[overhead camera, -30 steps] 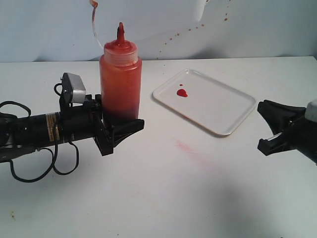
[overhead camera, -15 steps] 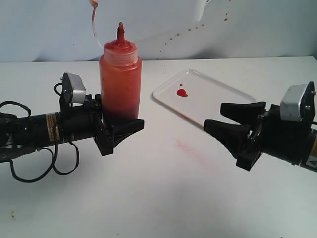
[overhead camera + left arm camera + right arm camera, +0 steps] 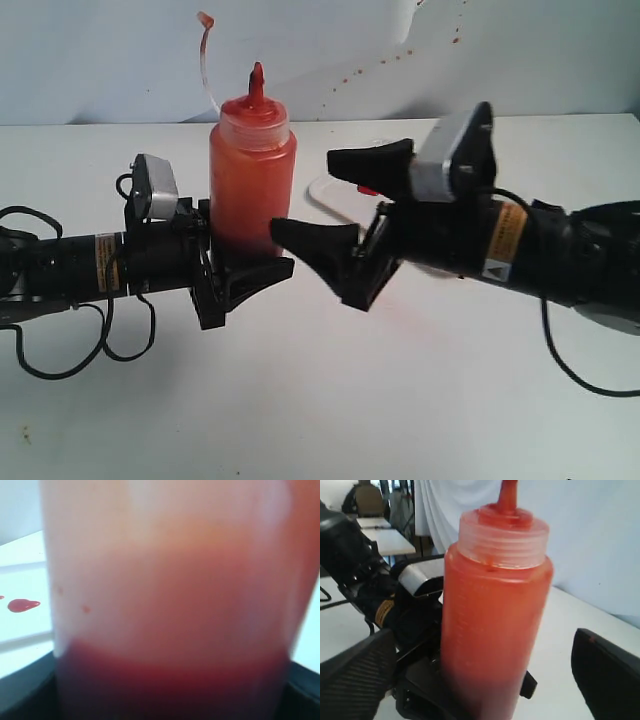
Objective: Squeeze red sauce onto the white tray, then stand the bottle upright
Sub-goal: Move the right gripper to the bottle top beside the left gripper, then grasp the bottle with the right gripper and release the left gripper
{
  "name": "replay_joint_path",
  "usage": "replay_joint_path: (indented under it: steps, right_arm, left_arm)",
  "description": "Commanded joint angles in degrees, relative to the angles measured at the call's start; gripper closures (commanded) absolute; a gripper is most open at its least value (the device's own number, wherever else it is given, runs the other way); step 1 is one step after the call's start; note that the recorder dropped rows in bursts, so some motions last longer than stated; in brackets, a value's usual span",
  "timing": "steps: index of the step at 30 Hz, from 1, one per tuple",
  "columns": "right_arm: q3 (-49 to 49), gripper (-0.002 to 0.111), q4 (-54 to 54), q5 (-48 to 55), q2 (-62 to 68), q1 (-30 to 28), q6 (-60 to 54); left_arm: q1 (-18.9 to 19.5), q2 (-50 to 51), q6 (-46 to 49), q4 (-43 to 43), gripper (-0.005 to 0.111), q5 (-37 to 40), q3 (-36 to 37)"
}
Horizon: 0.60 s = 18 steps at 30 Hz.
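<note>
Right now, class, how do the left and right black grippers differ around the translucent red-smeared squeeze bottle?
The left gripper is closed on the lower body of the upright translucent squeeze bottle; the right gripper stands wide open, holding nothing. In the exterior view the left gripper reaches in from the left, the right gripper from the right. Both are black and point at the bottle.

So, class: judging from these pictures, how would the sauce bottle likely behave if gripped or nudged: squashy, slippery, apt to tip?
The bottle is tall and narrow, so a nudge near its cap could probably tip it. Red sauce sits mostly low inside, which should steady it somewhat. Red smears around the cap suggest the plastic may be slippery.
</note>
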Motion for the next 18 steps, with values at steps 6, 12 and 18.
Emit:
replay_joint_path:
  steps: [6, 12, 18]
  right_arm:
    - [-8.8, 0.021, 9.1, 12.6, 2.6, 8.6, -0.3]
    - [-13.7, 0.025, 11.5, 12.6, 9.6, 9.1, 0.3]
    - [-18.8, 0.068, 12.0, 12.6, 14.9, 11.1, 0.3]
  left_arm:
    - [-0.3, -0.4, -0.2, 0.5, 0.107, -2.7, -0.6]
    - [-0.3, -0.4, -0.1, 3.0, 0.107, -2.7, -0.6]
    - [-0.3, -0.4, 3.2, 7.1, 0.107, 10.6, -0.6]
